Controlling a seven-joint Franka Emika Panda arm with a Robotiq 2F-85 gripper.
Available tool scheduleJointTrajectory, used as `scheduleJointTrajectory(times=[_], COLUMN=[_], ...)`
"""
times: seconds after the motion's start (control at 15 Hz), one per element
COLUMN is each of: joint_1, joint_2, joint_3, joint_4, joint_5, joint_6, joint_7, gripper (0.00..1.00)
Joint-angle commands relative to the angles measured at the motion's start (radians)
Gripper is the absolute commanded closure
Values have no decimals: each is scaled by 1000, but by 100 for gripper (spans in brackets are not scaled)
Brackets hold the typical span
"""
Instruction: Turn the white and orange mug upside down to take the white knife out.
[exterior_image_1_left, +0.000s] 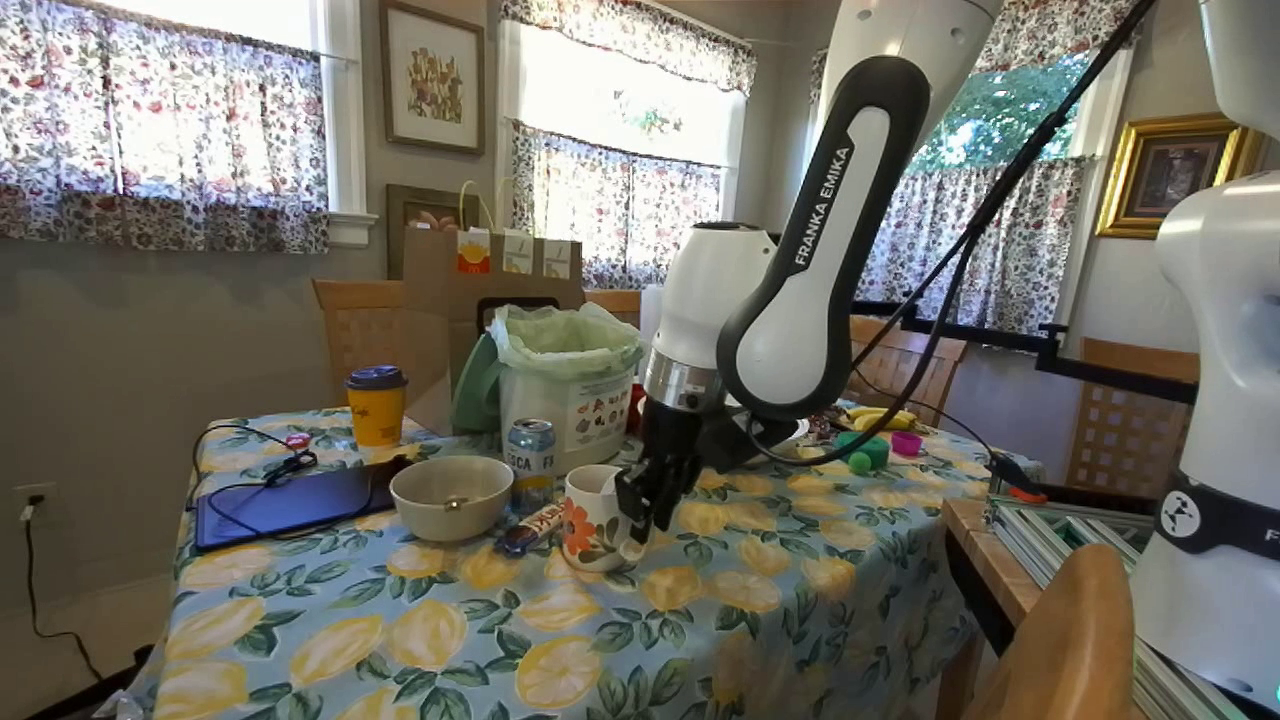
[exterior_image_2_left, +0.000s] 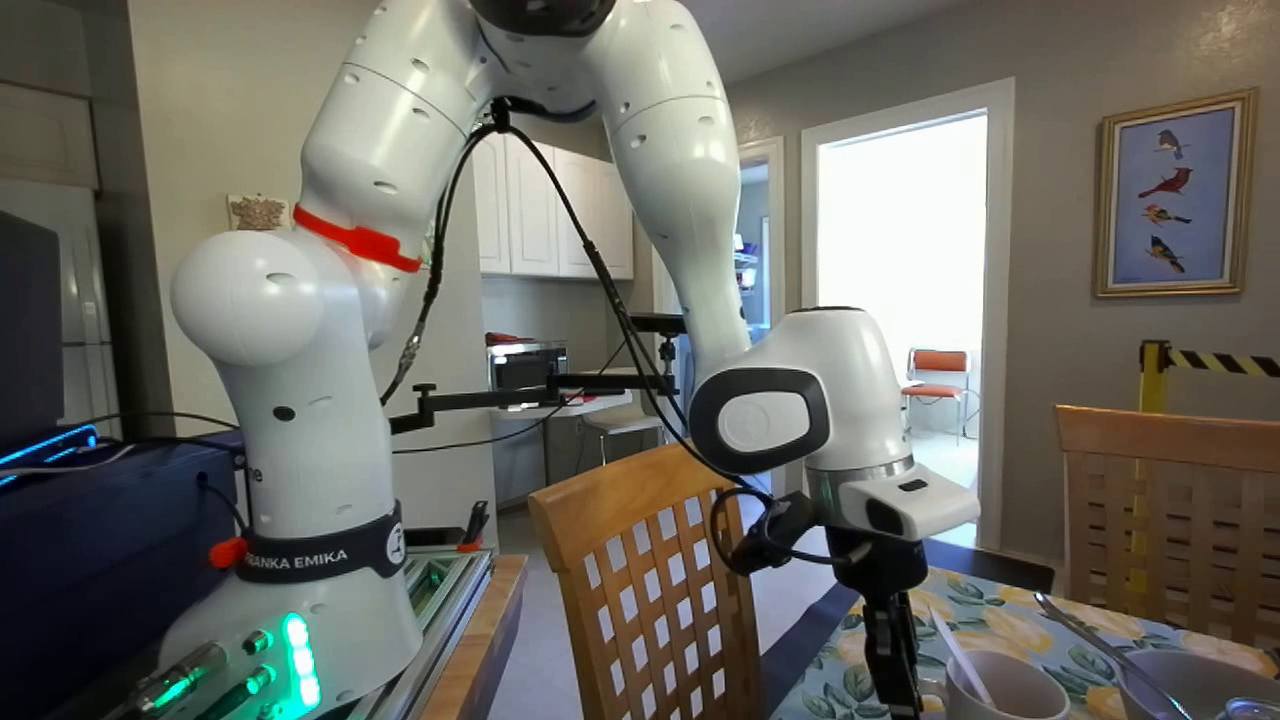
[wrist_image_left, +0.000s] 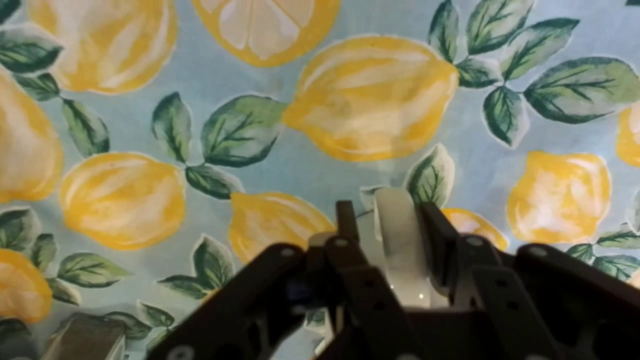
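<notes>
The white and orange mug (exterior_image_1_left: 592, 525) stands upright on the tablecloth, with an orange flower on its side. It also shows at the lower edge of an exterior view (exterior_image_2_left: 1005, 685). The white knife (exterior_image_2_left: 962, 660) leans inside it, its end sticking up past the rim toward the gripper. My gripper (exterior_image_1_left: 643, 510) points down at the handle side of the mug. In the wrist view the mug's handle (wrist_image_left: 402, 245) stands between the open fingers (wrist_image_left: 390, 207). The right finger is close to the handle; a gap shows at the left finger. The knife is hidden in the wrist view.
A grey bowl (exterior_image_1_left: 450, 497) with a spoon (exterior_image_2_left: 1105, 650), a can (exterior_image_1_left: 532, 462) and a wrapped bar (exterior_image_1_left: 532, 528) stand near the mug. Behind are a tall pale-green tub (exterior_image_1_left: 565, 400), a yellow cup (exterior_image_1_left: 377, 410) and a blue laptop (exterior_image_1_left: 290, 510). A chair (exterior_image_2_left: 650, 560) stands beside the arm.
</notes>
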Motion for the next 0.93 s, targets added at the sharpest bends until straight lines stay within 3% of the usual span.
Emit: scheduleJointTrajectory(times=[0.0,0.07,0.33,0.47,0.87], joint_1=[-1,-5,-7,46,479], joint_2=[15,13,11,12,94], joint_3=[9,13,10,-53,-507], joint_4=[24,24,28,25,-2], joint_5=[34,39,47,34,-11], joint_6=[-10,-11,-20,-32,-16], joint_7=[-2,-2,-1,22,204], gripper=[94,99,95,95,95])
